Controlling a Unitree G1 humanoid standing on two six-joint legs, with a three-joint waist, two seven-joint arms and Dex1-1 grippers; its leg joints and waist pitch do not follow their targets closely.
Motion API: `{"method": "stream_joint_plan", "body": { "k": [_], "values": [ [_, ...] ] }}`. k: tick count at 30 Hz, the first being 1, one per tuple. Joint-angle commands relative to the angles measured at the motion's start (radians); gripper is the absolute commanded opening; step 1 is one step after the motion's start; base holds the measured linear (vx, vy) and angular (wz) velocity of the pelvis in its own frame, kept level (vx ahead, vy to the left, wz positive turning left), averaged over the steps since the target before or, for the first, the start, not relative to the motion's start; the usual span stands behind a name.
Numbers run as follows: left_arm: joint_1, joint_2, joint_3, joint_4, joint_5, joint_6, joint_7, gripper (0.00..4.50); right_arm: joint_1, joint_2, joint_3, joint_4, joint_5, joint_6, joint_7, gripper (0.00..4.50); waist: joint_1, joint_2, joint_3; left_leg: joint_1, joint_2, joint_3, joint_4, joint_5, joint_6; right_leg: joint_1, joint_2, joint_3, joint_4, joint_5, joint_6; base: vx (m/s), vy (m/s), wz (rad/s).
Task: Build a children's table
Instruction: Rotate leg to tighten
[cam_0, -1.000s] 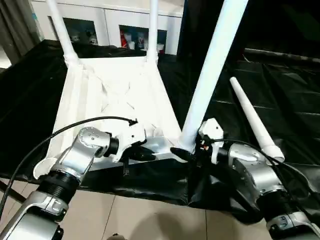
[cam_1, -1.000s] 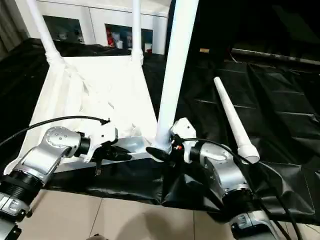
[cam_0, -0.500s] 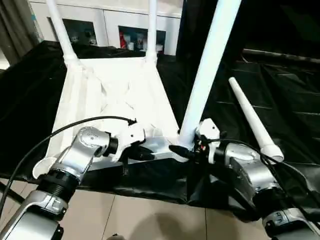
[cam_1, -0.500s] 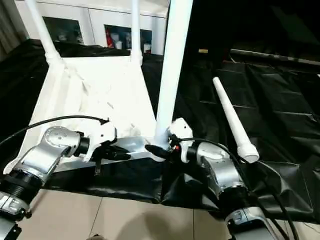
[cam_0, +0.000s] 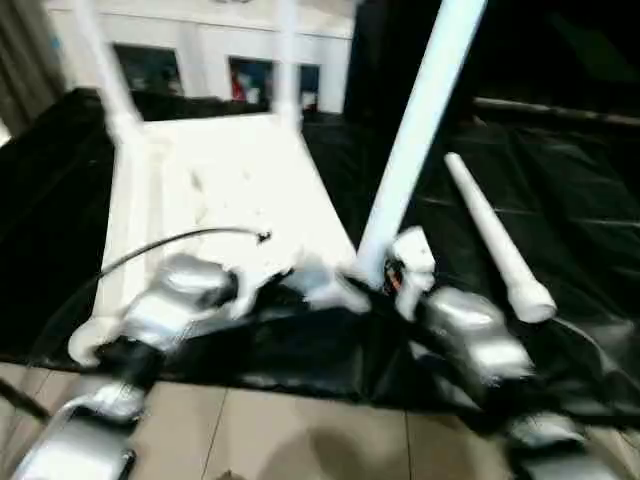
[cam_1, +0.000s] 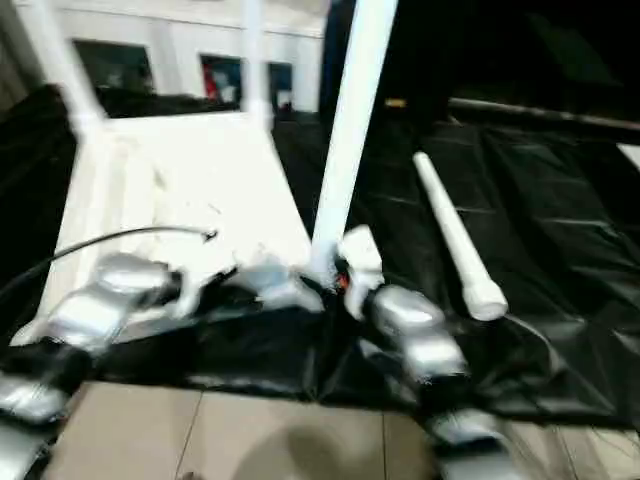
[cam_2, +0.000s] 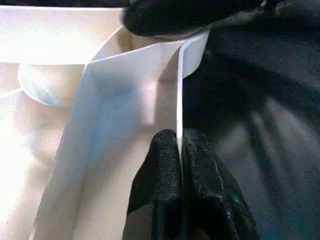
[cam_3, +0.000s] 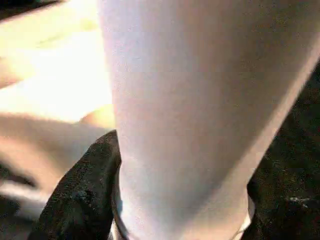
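Observation:
The children's table top lies upside down on black sheeting, ribbed underside up. Two legs stand in its far corner sockets. A third leg rises, leaning a little, from the near right corner. My right gripper is at its base, a black finger on either side of the tube. My left gripper is shut on the thin near rim of the top, just left of that corner. A fourth leg lies loose on the sheet to the right.
Black plastic sheeting covers the work surface and hangs over its near edge. Tiled floor shows below my arms. A white cabinet with glass-fronted shelves stands behind the table top.
My right gripper's fingers have drawn in around the base of the near right leg. The head view has shifted and blurred from camera motion. The left gripper keeps its pinch on the rim.

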Motion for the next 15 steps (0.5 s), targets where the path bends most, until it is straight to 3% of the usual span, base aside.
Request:
{"method": "stream_joint_plan", "body": {
  "k": [1, 3, 4, 5, 7, 11, 15],
  "values": [
    [-0.026, -0.038, 0.042, 0.007, -0.019, 0.026, 0.086, 0.0, 0.017, 0.017, -0.022, 0.091, -0.005, 0.065, -0.111, 2.75, -0.002, 0.012, -0.041, 0.005, 0.015, -0.005, -0.081, -0.299, -0.028, 0.036, -0.061, 0.047, -0.11, -0.377, -0.147, 0.0, 0.0, 0.0],
    [-0.07, -0.146, 0.085, 0.041, -0.025, 0.084, 0.253, 0.0, -0.046, 0.076, -0.036, 0.159, -0.016, 0.08, -0.269, 2.75, -0.007, 0.009, -0.043, 0.007, 0.015, -0.004, -0.08, -0.301, -0.029, 0.033, -0.057, 0.046, -0.108, -0.375, -0.146, 0.0, 0.0, 0.0],
    [-0.08, -0.176, 0.092, 0.049, -0.027, 0.095, 0.288, 0.0, -0.067, 0.097, -0.048, 0.18, -0.009, 0.083, -0.296, 2.75, -0.005, 0.004, -0.045, 0.006, 0.012, -0.002, -0.077, -0.283, -0.024, 0.033, -0.055, 0.047, -0.106, -0.338, -0.143, 0.0, 0.0, 0.0],
    [-0.086, -0.196, 0.093, 0.054, -0.026, 0.097, 0.312, 0.0, -0.083, 0.109, -0.05, 0.195, -0.012, 0.082, -0.313, 2.75, -0.003, 0.006, -0.048, -0.001, 0.014, -0.003, -0.079, -0.25, -0.015, 0.039, -0.056, 0.046, -0.103, -0.284, -0.146, 0.0, 0.0, 0.0],
    [-0.092, -0.22, 0.086, 0.058, -0.009, 0.106, 0.339, 0.0, -0.113, 0.125, -0.045, 0.228, -0.037, 0.064, -0.342, 2.75, -0.003, 0.002, -0.049, -0.004, 0.012, 0.0, -0.076, -0.224, -0.003, 0.039, -0.054, 0.046, -0.101, -0.23, -0.151, 0.0, 0.0, 0.0],
    [-0.082, -0.207, 0.076, 0.055, 0.006, 0.109, 0.338, 0.0, -0.141, 0.14, -0.05, 0.269, -0.044, 0.021, -0.346, 2.75, -0.001, 0.006, -0.051, -0.008, 0.009, 0.005, -0.073, -0.164, 0.027, 0.043, -0.053, 0.046, -0.093, -0.132, -0.172, 0.0, 0.0, 0.0],
    [-0.077, -0.178, 0.069, 0.055, 0.014, 0.106, 0.317, 0.0, -0.157, 0.145, -0.054, 0.277, -0.042, -0.025, -0.304, 2.75, -0.002, 0.006, -0.049, -0.006, 0.011, 0.005, -0.076, -0.183, 0.031, 0.042, -0.054, 0.044, -0.097, -0.164, -0.171, 0.0, 0.0, 0.0]
  ]
}}
